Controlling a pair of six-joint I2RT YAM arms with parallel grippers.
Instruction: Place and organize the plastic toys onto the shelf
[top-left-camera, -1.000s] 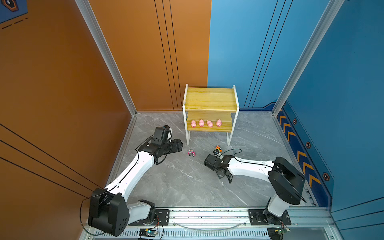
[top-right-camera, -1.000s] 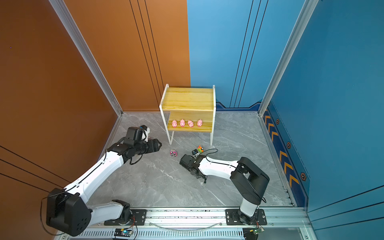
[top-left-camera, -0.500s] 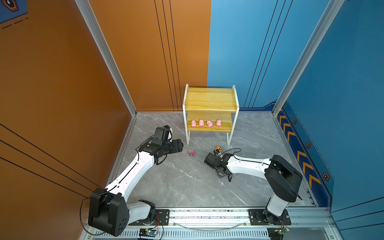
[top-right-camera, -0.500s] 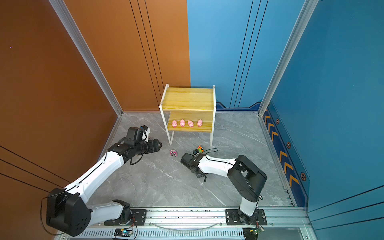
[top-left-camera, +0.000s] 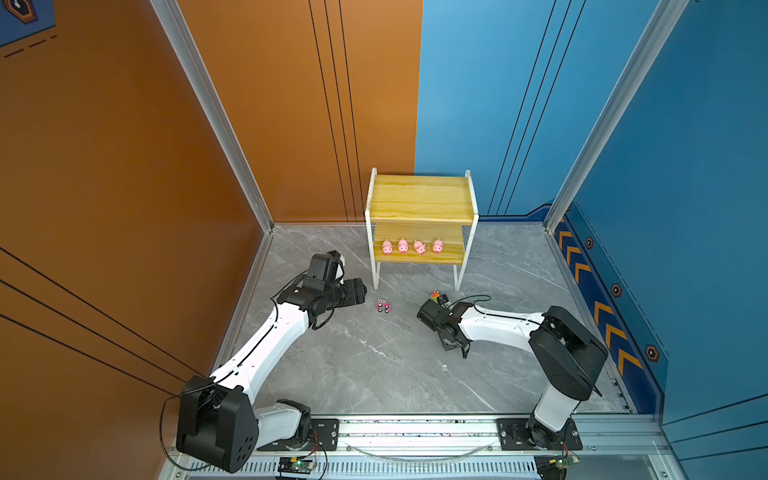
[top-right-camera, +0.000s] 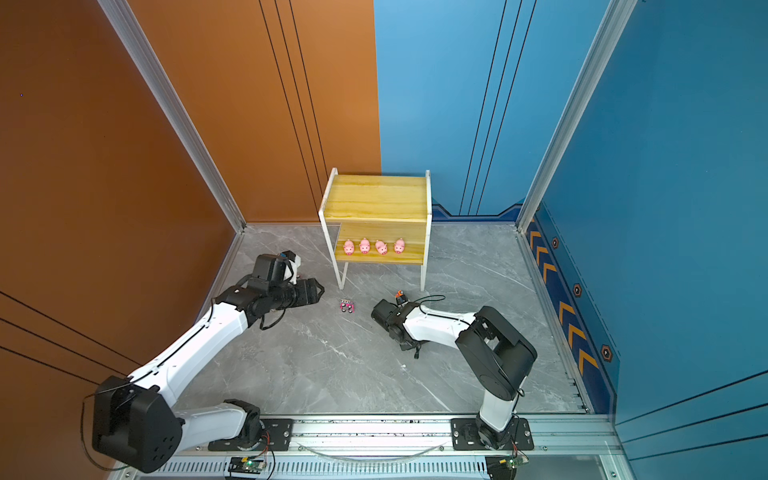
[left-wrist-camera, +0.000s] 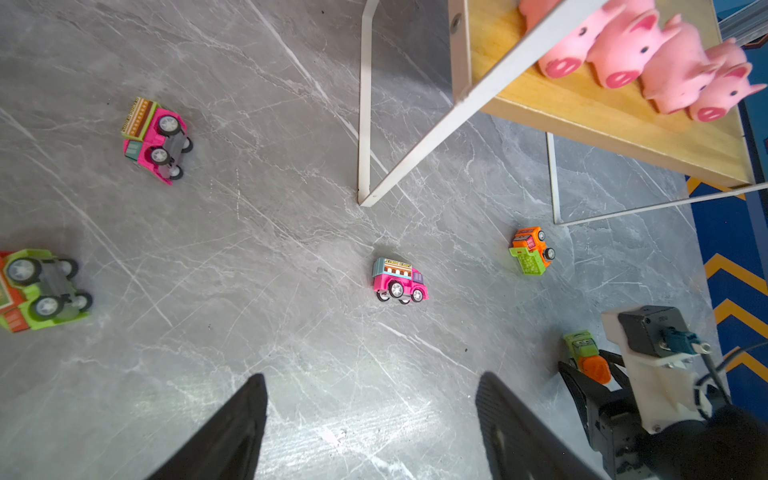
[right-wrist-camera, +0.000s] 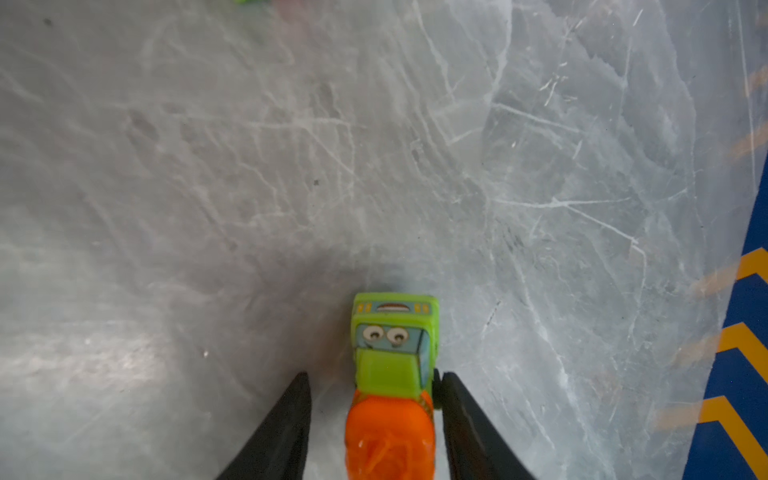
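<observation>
Sitting near shelf leg (left-wrist-camera: 364, 124), pink car (left-wrist-camera: 398, 280)

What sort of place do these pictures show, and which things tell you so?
Probably a robot test booth, not a home: two arms on a metal rail, bare orange and blue wall panels, and a small shelf staged with toy pigs.

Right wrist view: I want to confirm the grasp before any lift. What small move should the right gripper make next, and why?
Probably close the right gripper onto the green-and-orange toy car. It sits on the grey floor between the fingers: one meets its side, but floor shows between the car and the opposite finger, so it looks unclamped.
</observation>
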